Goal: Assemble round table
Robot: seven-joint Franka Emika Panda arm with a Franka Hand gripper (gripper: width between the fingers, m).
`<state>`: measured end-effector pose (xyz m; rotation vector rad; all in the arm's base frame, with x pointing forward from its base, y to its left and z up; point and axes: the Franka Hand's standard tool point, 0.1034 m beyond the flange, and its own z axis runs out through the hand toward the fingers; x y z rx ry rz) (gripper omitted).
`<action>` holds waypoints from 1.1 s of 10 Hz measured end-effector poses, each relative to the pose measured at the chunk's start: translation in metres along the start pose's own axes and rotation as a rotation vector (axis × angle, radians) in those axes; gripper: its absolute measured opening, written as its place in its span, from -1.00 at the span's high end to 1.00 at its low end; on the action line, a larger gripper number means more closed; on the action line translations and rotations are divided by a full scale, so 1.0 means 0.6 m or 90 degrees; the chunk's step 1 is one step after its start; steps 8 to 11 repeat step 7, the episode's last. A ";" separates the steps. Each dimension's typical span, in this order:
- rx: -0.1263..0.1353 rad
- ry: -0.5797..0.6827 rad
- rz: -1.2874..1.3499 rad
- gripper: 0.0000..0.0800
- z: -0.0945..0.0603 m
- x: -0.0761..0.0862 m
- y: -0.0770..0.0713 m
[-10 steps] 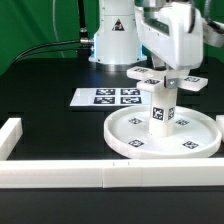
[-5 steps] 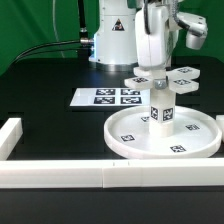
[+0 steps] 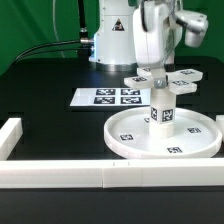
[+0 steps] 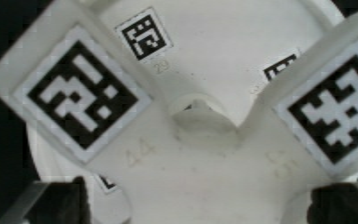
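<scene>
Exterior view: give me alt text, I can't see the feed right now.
A white robot arm's gripper reaches down over a thick short cylinder standing upright at the centre of a large rimmed disc. A flat cross-shaped piece lies on top of the cylinder; a marker board lies toward the exterior view's left.

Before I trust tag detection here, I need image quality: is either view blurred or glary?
Exterior view: evenly lit and fairly sharp; the tags on the disc and the cylinder read clearly. Wrist view: soft and very close, with the cross piece filling the frame and its tags cropped.
</scene>
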<state>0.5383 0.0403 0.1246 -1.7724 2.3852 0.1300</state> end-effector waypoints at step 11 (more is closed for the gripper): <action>-0.003 -0.019 -0.020 -0.62 -0.030 -0.017 0.006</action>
